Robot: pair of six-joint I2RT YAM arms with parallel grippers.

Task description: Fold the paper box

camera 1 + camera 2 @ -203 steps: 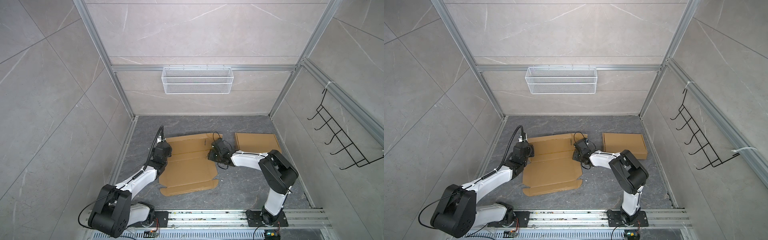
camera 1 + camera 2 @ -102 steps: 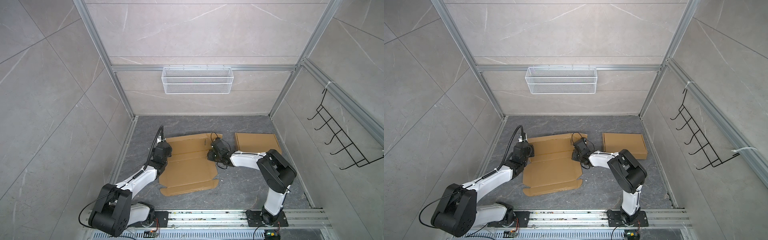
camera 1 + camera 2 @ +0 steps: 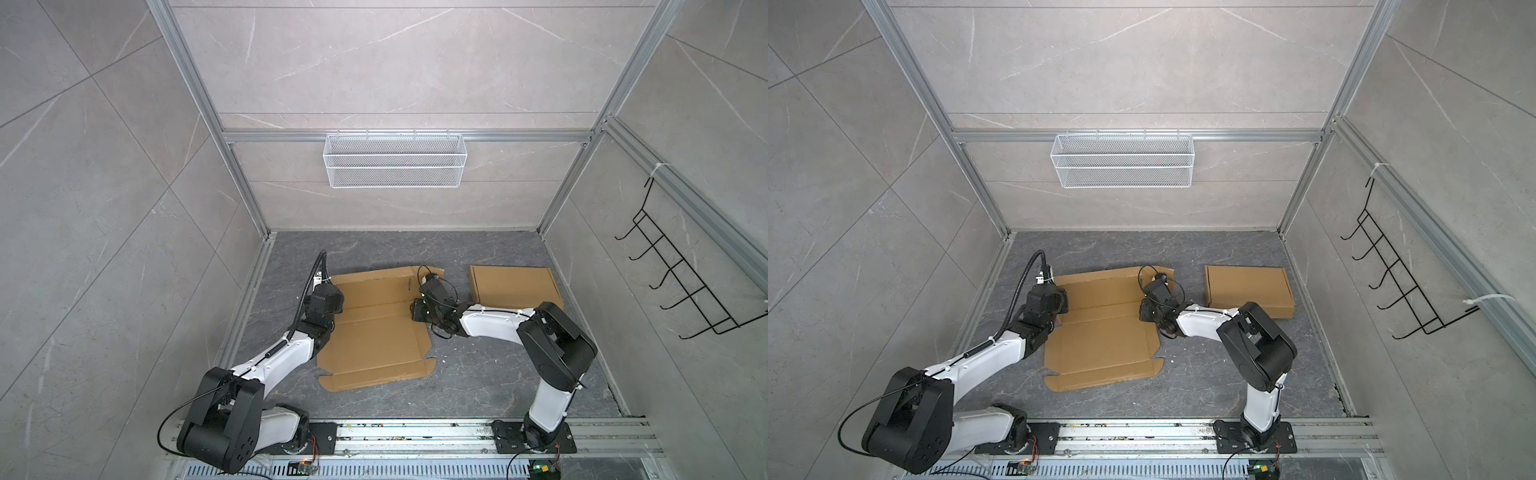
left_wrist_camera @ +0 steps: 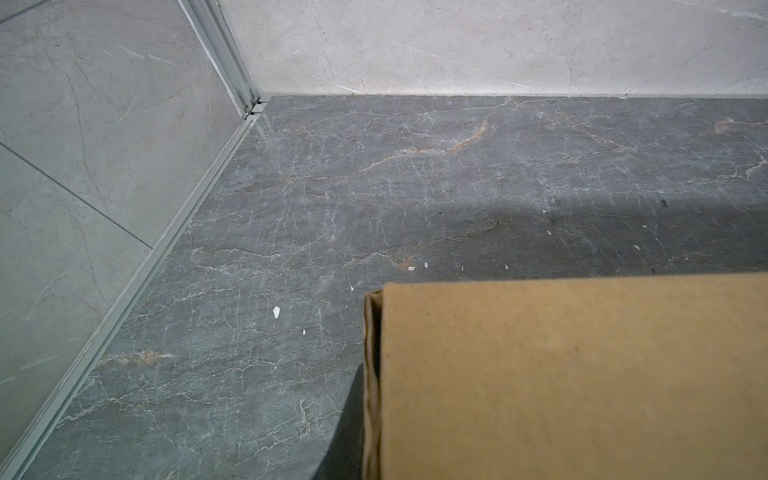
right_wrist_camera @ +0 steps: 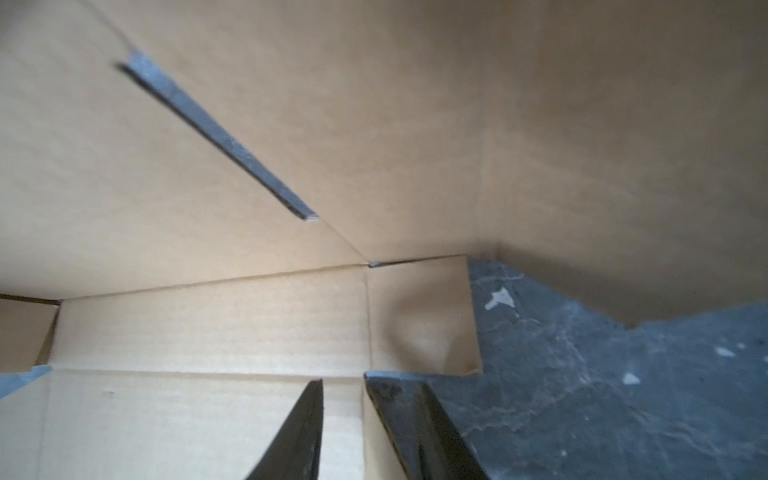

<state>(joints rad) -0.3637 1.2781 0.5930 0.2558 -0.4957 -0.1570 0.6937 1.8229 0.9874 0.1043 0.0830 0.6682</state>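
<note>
The paper box (image 3: 374, 332) (image 3: 1100, 340) is a flat brown cardboard blank on the grey floor, with its far panel tilted up a little. My left gripper (image 3: 336, 306) (image 3: 1061, 305) is at the blank's left edge. Its fingers are hidden in the left wrist view behind a raised cardboard flap (image 4: 582, 374), and it is shut on that flap. My right gripper (image 3: 416, 311) (image 5: 343, 379) is at the blank's right edge. Its two dark fingers (image 5: 299, 428) stand a narrow gap apart over the cardboard (image 5: 208, 324), gripping nothing.
A finished folded box (image 3: 515, 286) lies at the back right, close behind the right arm. A white wire basket (image 3: 395, 160) hangs on the back wall and a black hook rack (image 3: 685, 282) on the right wall. The arms' base rail (image 3: 415, 432) runs along the front.
My right gripper's jaws have narrowed and it has edged slightly left along the blank's right edge. The left arm and the blank have not visibly moved.
</note>
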